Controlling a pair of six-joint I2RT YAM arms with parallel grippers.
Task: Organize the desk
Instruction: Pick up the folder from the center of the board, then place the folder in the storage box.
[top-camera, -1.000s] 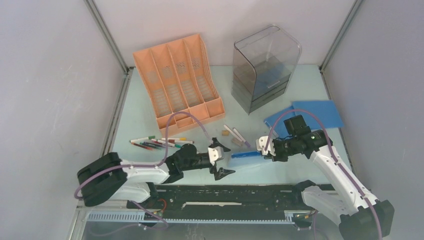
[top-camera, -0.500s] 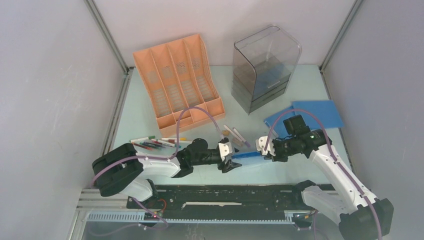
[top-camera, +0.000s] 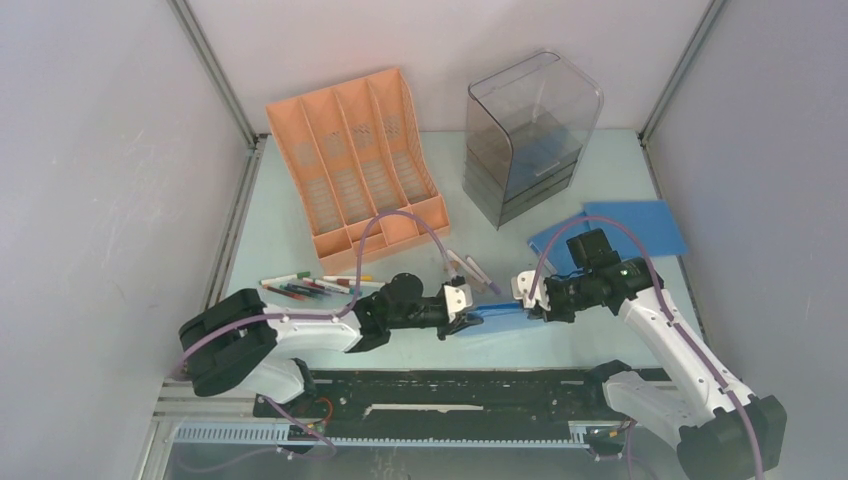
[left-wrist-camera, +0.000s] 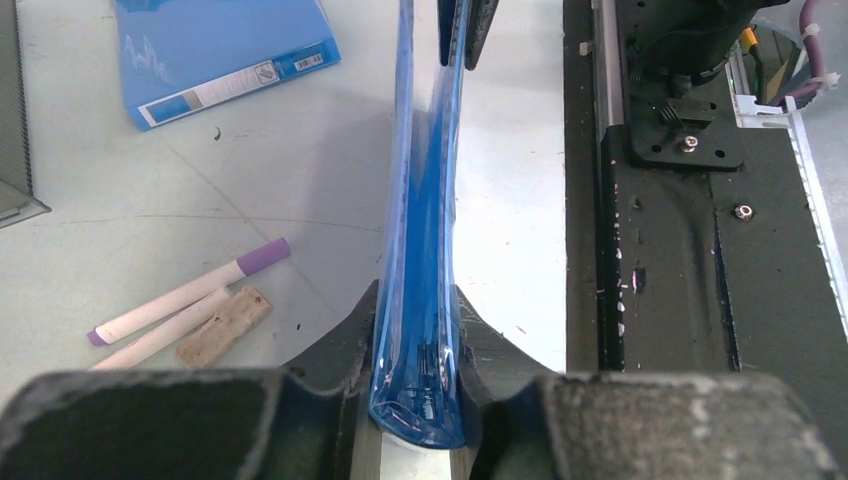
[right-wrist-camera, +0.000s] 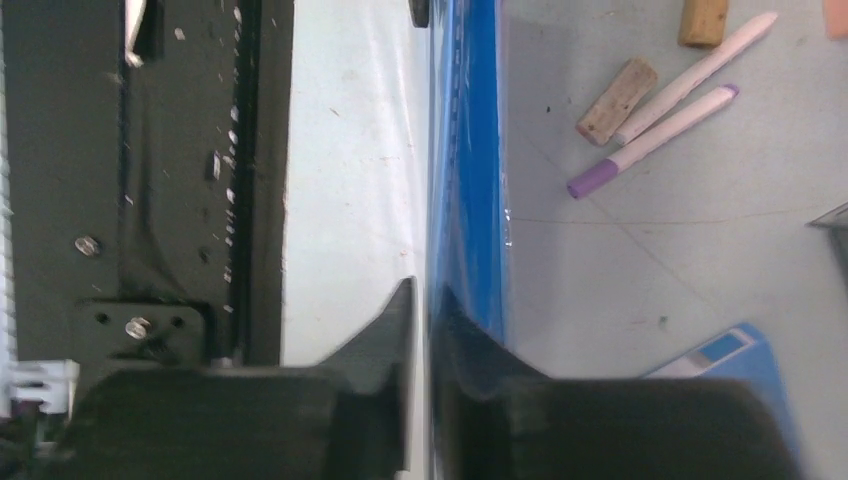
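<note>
A blue folder (top-camera: 495, 318) hangs edge-up just above the front of the pale mint desk (top-camera: 270, 230), between my two grippers. My left gripper (top-camera: 462, 312) is shut on its left end; in the left wrist view the thick blue edge (left-wrist-camera: 420, 250) sits pinched between the jaws of that gripper (left-wrist-camera: 418, 350). My right gripper (top-camera: 527, 293) is shut on the folder's right end. In the right wrist view the right gripper (right-wrist-camera: 425, 320) clamps a thin edge of the folder (right-wrist-camera: 470, 150).
An orange file rack (top-camera: 355, 160) and a smoky drawer unit (top-camera: 525, 135) stand at the back. More blue folders (top-camera: 640, 225) lie at right, coloured pens (top-camera: 310, 287) at left. Purple-tipped markers (left-wrist-camera: 185, 300) and a cork piece (left-wrist-camera: 225, 325) lie beside the held folder. A black rail (top-camera: 450, 395) lines the front.
My left arm has reached right to the folder and its wide-open jaws have closed on the folder's left end. The right gripper has kept its hold in place.
</note>
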